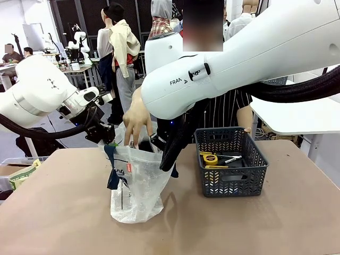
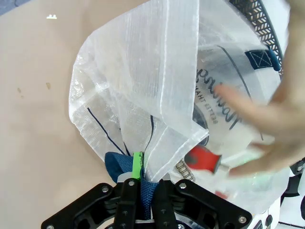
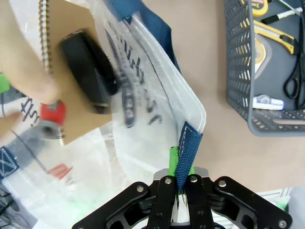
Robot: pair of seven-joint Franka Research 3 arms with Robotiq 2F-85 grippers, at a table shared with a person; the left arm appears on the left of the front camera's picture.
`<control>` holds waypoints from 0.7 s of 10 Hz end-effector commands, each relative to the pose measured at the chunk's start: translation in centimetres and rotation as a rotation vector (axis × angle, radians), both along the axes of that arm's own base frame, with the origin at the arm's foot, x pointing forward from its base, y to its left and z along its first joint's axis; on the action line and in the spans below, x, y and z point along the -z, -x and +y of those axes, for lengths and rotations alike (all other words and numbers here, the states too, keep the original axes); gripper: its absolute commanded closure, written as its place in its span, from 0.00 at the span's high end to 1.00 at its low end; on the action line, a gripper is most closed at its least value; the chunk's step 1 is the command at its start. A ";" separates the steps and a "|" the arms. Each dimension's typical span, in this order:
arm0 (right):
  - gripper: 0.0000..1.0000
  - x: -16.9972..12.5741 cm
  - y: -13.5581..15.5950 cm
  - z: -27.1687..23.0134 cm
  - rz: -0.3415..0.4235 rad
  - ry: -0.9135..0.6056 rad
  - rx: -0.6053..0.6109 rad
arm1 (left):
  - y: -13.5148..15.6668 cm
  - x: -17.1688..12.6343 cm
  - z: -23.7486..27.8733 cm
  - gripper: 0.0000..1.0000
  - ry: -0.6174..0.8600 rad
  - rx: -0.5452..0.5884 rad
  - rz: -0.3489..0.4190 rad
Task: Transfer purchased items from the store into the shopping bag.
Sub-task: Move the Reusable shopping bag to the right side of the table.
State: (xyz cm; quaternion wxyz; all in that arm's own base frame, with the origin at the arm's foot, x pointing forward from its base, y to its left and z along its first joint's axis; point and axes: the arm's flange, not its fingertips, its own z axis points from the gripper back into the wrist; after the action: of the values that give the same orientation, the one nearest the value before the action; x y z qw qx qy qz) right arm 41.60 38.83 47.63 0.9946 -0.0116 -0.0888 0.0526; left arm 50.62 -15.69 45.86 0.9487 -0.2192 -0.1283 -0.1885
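Front view gives me the shopping bag (image 1: 135,186) standing open on the counter (image 1: 53,212), just left of the dark mesh basket (image 1: 255,183) and held up between my two arms. My left end effector (image 2: 140,174) is clamped tight on one navy handle (image 2: 119,164) at the bag's rim. My right end effector (image 3: 182,164) is pinched closed on the opposite handle (image 3: 188,148). A person's hand (image 1: 137,119) reaches into the bag's mouth, holding a brown card (image 3: 71,16) that carries a black wheel-like part (image 3: 88,76) and a red piece (image 3: 51,112) with a metal spring. In the basket lie a yellow tape measure (image 1: 211,158), a yellow utility knife (image 3: 274,36) and a white marker (image 1: 232,158).
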 end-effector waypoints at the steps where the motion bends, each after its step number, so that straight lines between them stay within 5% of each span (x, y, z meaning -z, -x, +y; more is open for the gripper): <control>1: 0.00 0.2 0.1 -0.1 -0.001 0.000 -0.001 | 0.2 0.0 0.1 0.00 0.004 -0.004 -0.002; 7: 0.00 0.2 0.1 -0.1 -0.001 0.000 -0.001 | 0.2 0.0 0.1 0.00 0.004 -0.004 -0.002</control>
State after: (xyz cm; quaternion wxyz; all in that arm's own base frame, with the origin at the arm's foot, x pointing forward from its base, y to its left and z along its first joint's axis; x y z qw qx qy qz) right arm 41.60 38.83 47.63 0.9946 -0.0115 -0.0889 0.0525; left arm 50.62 -15.68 45.86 0.9487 -0.2192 -0.1283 -0.1883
